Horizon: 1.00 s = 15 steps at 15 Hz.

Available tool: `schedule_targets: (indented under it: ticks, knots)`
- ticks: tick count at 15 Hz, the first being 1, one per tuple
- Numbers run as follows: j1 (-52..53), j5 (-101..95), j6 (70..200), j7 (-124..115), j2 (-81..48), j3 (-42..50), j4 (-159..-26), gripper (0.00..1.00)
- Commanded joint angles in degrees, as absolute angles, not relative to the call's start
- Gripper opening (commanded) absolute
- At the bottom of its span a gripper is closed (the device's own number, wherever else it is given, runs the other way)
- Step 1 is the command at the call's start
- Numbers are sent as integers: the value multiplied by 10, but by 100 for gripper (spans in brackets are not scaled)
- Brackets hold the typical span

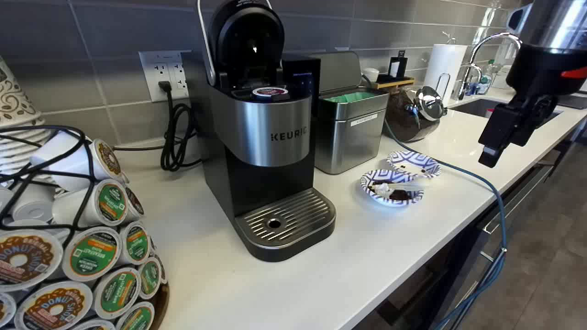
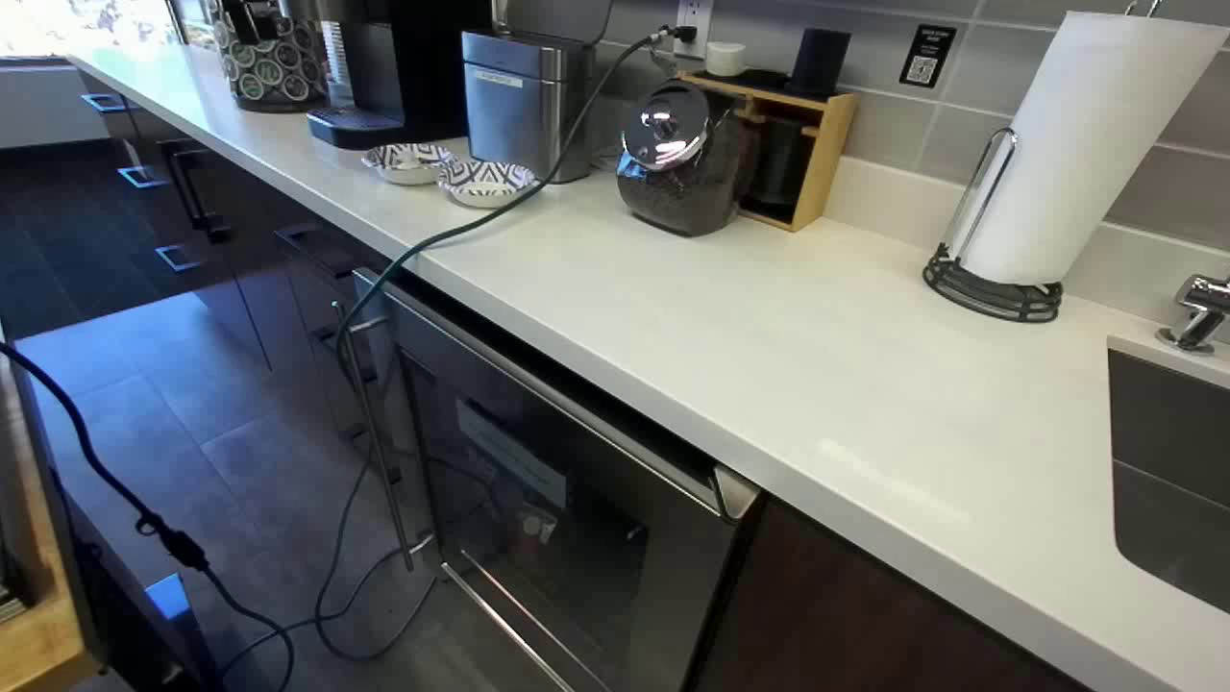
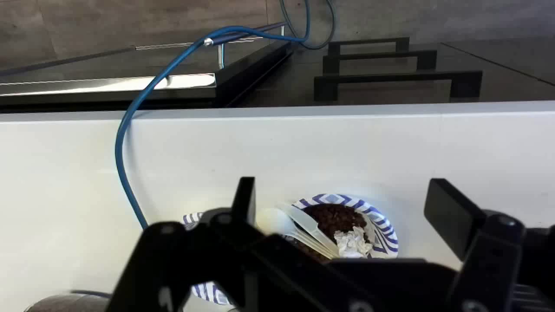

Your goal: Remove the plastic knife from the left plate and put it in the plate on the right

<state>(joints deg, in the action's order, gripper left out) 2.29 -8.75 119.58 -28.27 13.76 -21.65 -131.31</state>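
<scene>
The pale plastic knife [image 3: 305, 219] lies beside a whitish spoon [image 3: 274, 222] and other thin handles across the left plate. The left plate [image 3: 381, 227] has a blue-and-white rim and holds dark brown bits and crumpled white paper. It shows in both exterior views [image 1: 390, 175] [image 2: 408, 173]. The right plate [image 2: 486, 175] has the same pattern and sits close beside it; in the wrist view [image 3: 210, 292] my gripper mostly hides it. My gripper [image 3: 344, 195] is open and empty. In an exterior view [image 1: 490, 156] it hangs above the counter's front side, apart from both plates.
A black coffee machine [image 1: 263, 133], a steel bin [image 1: 351, 133] and a glass jar [image 2: 677, 183] stand near the plates. A blue cable [image 3: 125, 125] crosses the counter beside the right plate and drops over the front edge. A coffee pod rack [image 1: 91, 247] stands beyond the machine.
</scene>
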Motion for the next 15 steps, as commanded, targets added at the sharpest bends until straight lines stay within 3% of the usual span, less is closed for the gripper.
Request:
schedule_targets:
  ticks: [1,10,15]
  knots:
    - [45,-94,1194,-287,135,-195,-1312,100]
    - [44,-107,1205,-285,132,-194,-1317,100]
    - [49,-76,1276,-137,96,-130,-1327,100]
